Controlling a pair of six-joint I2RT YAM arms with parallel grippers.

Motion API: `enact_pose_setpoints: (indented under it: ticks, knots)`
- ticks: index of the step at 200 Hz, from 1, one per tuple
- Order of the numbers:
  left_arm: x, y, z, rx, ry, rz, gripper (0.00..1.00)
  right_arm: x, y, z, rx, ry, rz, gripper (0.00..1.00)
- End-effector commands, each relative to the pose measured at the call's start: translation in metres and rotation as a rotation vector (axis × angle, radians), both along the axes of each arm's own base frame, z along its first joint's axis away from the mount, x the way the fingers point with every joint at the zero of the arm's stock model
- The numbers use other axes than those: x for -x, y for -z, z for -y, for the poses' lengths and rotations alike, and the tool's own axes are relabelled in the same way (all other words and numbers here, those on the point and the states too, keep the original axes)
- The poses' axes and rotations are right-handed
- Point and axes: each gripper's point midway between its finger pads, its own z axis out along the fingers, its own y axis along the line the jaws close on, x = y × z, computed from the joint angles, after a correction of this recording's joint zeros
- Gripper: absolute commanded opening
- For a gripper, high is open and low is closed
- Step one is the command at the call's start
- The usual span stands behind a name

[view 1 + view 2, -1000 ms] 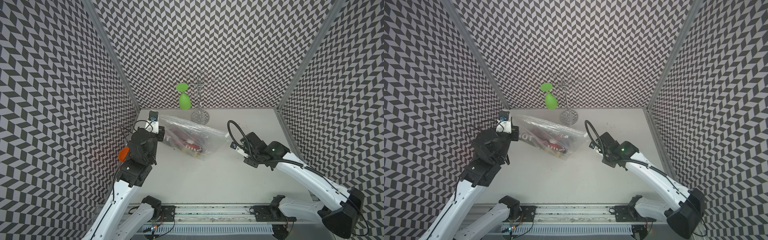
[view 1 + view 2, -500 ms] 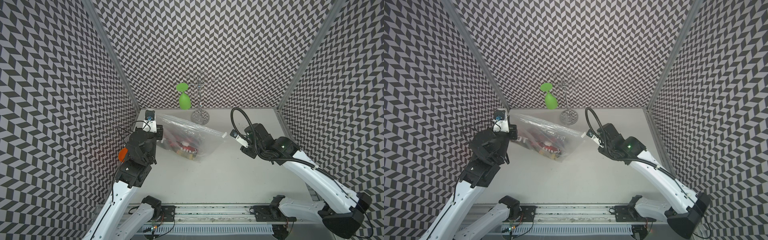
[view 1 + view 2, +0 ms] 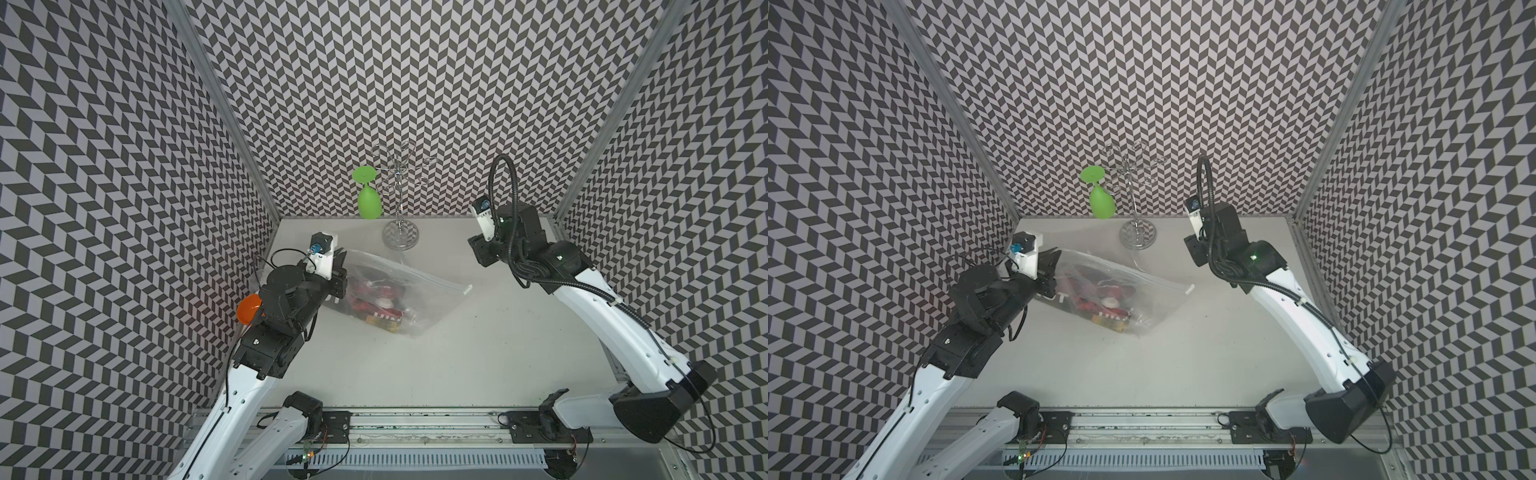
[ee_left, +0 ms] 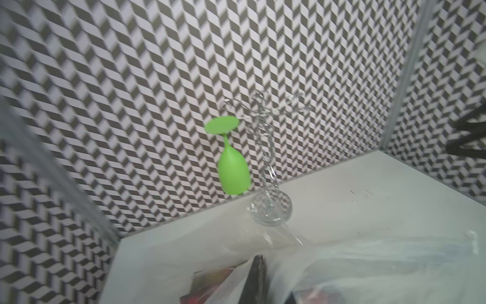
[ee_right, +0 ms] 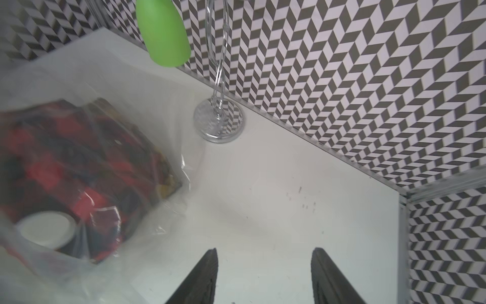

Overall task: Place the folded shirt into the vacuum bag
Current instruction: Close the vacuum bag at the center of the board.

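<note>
**Shirt is in the bag; your left arm is the one at it**

The folded shirt [image 3: 374,297], red and black with some pale lettering, lies inside the vacuum bag [image 3: 428,309]. The bag hangs from the left gripper over the table's back left. Its long axis runs with the zip strip [image 3: 419,272], slanting from the left gripper [image 3: 340,268] out toward the middle of the table.

That left gripper sits right at the bag's corner by the wall. Its fingers pinch the film. Your right gripper [image 5: 265,252] is well apart from the bag, fingers spread over bare table with nothing between them.

The film is clear, glossy and slack, crinkling over the soft lump of cloth. The round white valve cap [image 5: 46,230] sits on top of it. Just behind the bag stands a chrome wire rack [image 3: 400,232] with a green glass [image 3: 369,203] hanging from it upside down.

The placing looks done. Any further handling falls to both your arms.
</note>
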Motion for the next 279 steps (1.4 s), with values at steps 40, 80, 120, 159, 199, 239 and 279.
enact_pose_setpoints:
  ticks: [40,80,120,159,199,239,279]
  knots:
    - [0.04,0.026,0.054,0.068,0.363,-0.229,0.3,-0.001,0.059,-0.097,-0.424,-0.208,-0.259,0.57]
    - [0.036,0.042,0.06,0.053,0.383,-0.306,0.25,0.011,0.117,-0.163,-0.468,-0.314,-0.441,0.57]
    - [0.035,0.074,0.055,0.022,0.345,-0.38,0.2,-0.004,0.15,-0.194,-0.52,-0.338,-0.551,0.54]
    - [0.031,0.086,0.049,0.014,0.293,-0.408,0.15,0.007,0.169,-0.223,-0.598,-0.386,-0.621,0.52]
    - [0.023,0.098,0.051,0.027,0.28,-0.458,0.14,0.03,0.244,-0.233,-0.513,-0.359,-0.797,0.48]
    - [0.021,0.102,0.065,0.092,0.331,-0.47,0.13,0.002,0.301,-0.159,-0.366,-0.103,-0.766,0.39]
    - [0.021,0.099,0.104,0.109,0.434,-0.464,0.12,-0.052,0.274,-0.059,-0.265,0.143,-0.571,0.37]
